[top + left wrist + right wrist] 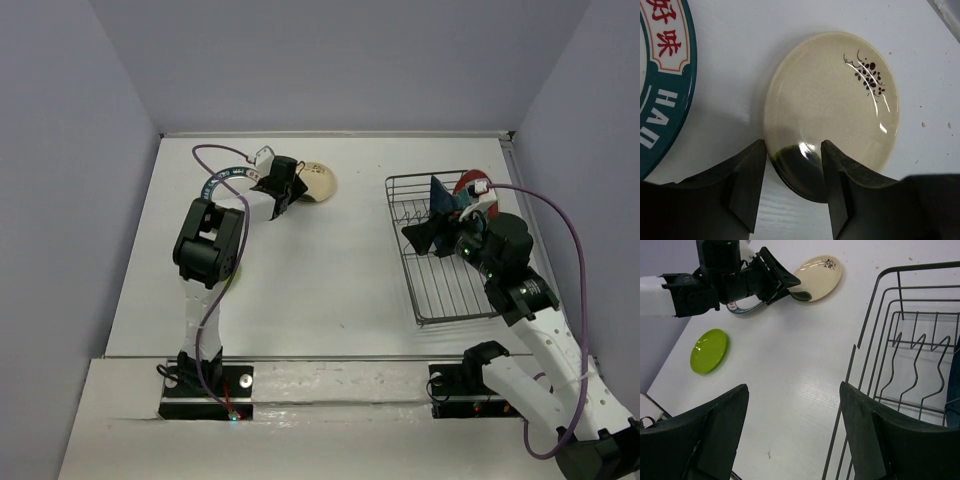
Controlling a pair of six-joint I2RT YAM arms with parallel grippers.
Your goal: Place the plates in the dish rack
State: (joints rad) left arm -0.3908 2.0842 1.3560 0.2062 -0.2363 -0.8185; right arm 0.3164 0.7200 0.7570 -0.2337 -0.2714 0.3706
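A shiny cream round plate [835, 100] with a dark sprig mark lies flat on the table at the far left [320, 180]. My left gripper [792, 170] is open, and the plate's near rim sits between its fingers [747, 185]. A gap shows at the left finger. The white plate with a green lettered rim [665, 75] lies just left of it. The lime green plate [708, 350] lies nearer, under the left arm. In the dish rack [440, 290] stand the dark blue leaf plate [440, 198] and the red patterned plate [468, 183]. My right gripper [795, 430] hangs open and empty over the rack's left edge [425, 240].
Grey walls close in the table on three sides. The rack's upright tines [915, 370] stand to the right of my right fingers. Purple cables loop off both arms. Bare white tabletop [320, 280] lies between the left plates and the rack.
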